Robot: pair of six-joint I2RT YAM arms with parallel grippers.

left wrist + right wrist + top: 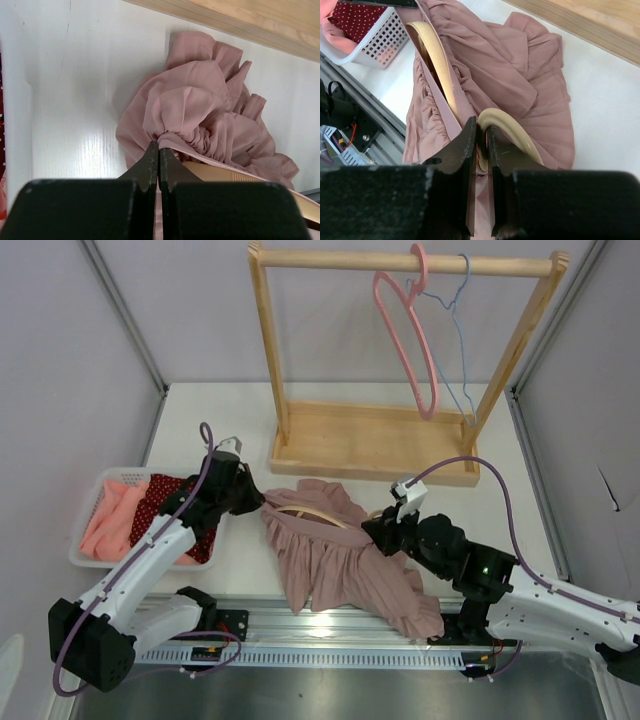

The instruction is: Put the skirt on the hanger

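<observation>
Left wrist view: the left gripper (159, 146) has its two fingers squeezed tight on the bunched band of the pink skirt (190, 105), I think to hold the band firm; the skirt lies on the table (75, 75) just past the fingertips; the tan hanger (240, 176) sits inside the band, right of the fingers; in the right wrist view, the right gripper (482, 127) is almost closed, pinching the hanger's curved end, likely to push it in.

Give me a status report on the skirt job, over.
Left gripper shut on skirt waistband. Right gripper shut on hanger, which lies partly inside the waistband. Basket left of skirt, apart.
</observation>
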